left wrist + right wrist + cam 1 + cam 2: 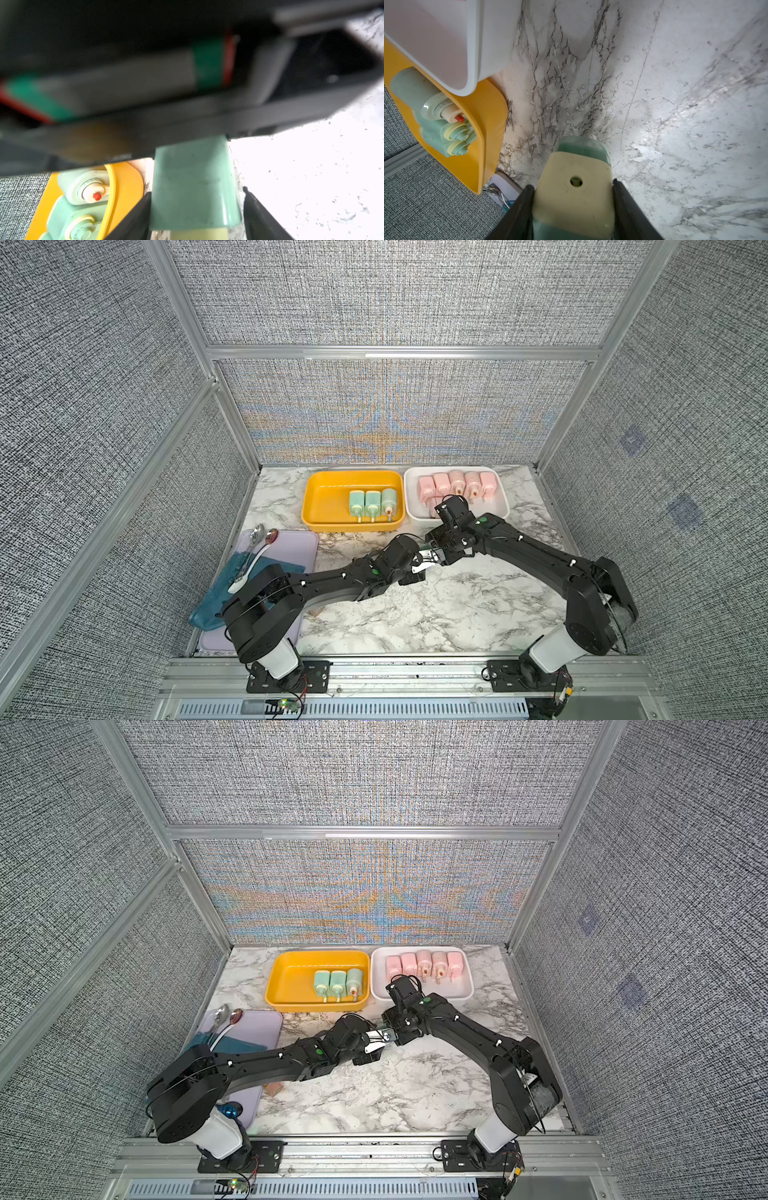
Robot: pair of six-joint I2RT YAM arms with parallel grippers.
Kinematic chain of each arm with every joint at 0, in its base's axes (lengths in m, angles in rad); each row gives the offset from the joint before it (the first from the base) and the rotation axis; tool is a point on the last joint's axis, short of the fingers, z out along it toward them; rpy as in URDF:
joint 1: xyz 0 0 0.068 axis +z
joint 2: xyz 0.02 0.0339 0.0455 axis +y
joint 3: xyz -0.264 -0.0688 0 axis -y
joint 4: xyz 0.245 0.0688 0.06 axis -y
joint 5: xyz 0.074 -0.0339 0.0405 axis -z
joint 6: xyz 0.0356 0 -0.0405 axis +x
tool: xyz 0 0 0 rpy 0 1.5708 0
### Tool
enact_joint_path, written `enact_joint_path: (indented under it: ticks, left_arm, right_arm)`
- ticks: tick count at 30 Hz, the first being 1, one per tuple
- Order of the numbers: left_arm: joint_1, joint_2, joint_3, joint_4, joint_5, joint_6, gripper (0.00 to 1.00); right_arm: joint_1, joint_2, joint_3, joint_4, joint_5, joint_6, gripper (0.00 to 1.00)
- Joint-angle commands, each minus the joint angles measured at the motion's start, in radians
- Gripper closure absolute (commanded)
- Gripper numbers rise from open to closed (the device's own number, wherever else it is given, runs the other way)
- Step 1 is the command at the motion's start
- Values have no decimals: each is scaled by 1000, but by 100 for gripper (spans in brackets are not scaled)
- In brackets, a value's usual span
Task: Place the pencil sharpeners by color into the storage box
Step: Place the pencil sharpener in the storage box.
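A mint green pencil sharpener [571,199] with a cream end hangs above the marble table's middle, and my right gripper [573,184] is shut on it. In a top view it shows as a sliver between both grippers [428,554]. My left gripper [197,191] is open around the same sharpener's green body [191,176]: one finger touches it, the other stands a little off. Three green sharpeners [372,504] lie in the yellow storage box [328,497]. Several pink sharpeners [457,483] fill the white storage box [498,506]; my right wrist hides its front left part.
A lilac tray [299,543] at the left holds spoons [253,543] and a teal cloth [216,597], partly under my left arm. A small brownish object [272,1089] lies beside that tray. Grey fabric walls close in three sides.
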Motion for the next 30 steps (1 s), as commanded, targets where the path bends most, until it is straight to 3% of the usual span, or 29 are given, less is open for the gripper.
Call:
enact_joint_path:
  ticks: [1, 9, 14, 16, 23, 30]
  left_arm:
    - [-5, 0, 17, -1, 33, -17, 33]
    - [-5, 11, 35, 17, 94, -81, 37]
    - [-5, 32, 65, 7, 85, -120, 32]
    - [-5, 46, 75, 3, 67, -127, 39]
    - [-5, 65, 89, -15, 67, -147, 79]
    - [-5, 69, 86, -6, 53, -156, 97]
  right_arm:
    - [1, 2, 4, 21, -18, 12, 100]
    - [-5, 12, 3, 35, -42, 5, 100]
    - [-5, 21, 2, 44, -61, 8, 100]
    - [-6, 20, 2, 48, -64, 6, 100]
    - [-9, 10, -15, 57, -66, 2, 100]
    - [-20, -39, -73, 134, -64, 11, 96]
